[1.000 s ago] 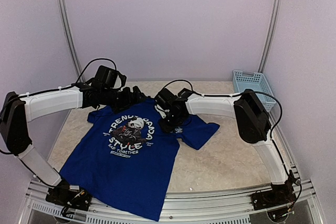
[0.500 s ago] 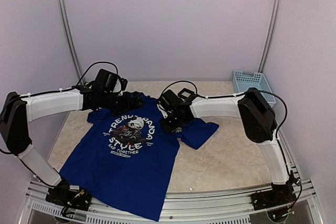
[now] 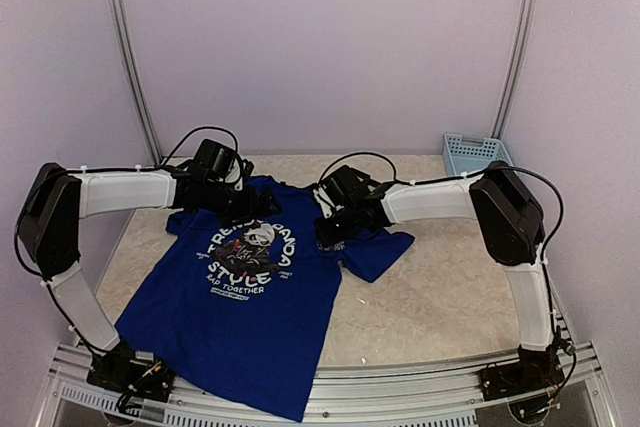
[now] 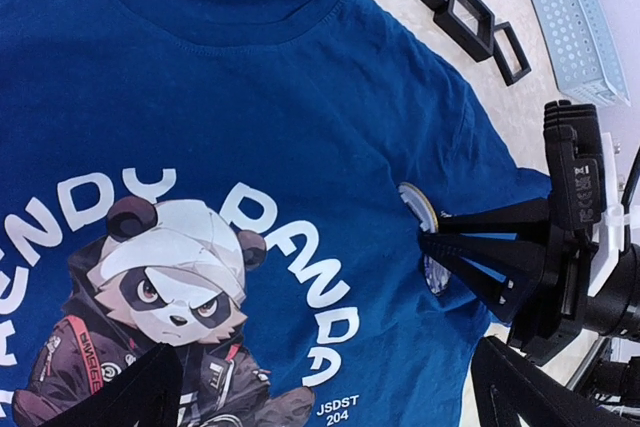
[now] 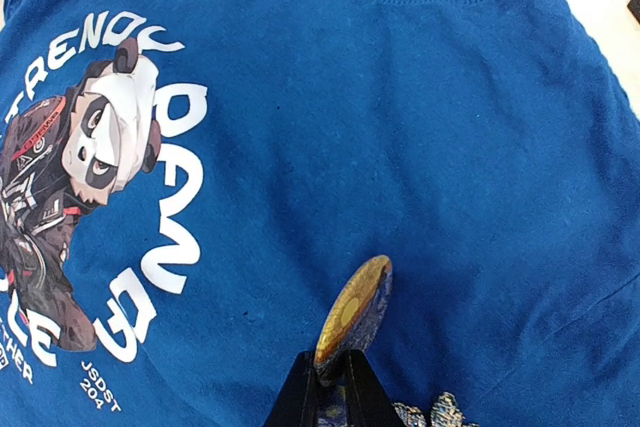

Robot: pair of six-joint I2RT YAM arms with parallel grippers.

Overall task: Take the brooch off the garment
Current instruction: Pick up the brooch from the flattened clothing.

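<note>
The garment is a royal-blue T-shirt (image 3: 250, 287) with a panda print and white lettering, lying flat on the table. My right gripper (image 5: 335, 379) is shut on the lower edge of a round, gold-rimmed brooch (image 5: 352, 317). The brooch stands on edge above the cloth, near the shirt's right shoulder. In the left wrist view the brooch (image 4: 418, 205) sits at the tips of the right gripper (image 4: 440, 247). A glittery silver piece (image 5: 432, 413) lies on the cloth beside the fingers. My left gripper (image 4: 330, 397) is open and empty, hovering over the print below the collar.
Three black square frames (image 4: 455, 7) lie on the table beyond the collar. A light blue basket (image 3: 477, 154) stands at the back right; it also shows in the left wrist view (image 4: 565, 17). The beige tabletop (image 3: 440, 297) shows to the right of the shirt.
The right arm's elbow has swung right and its wrist has shifted slightly right over the shoulder. The left arm has come down lower over the collar and print.
</note>
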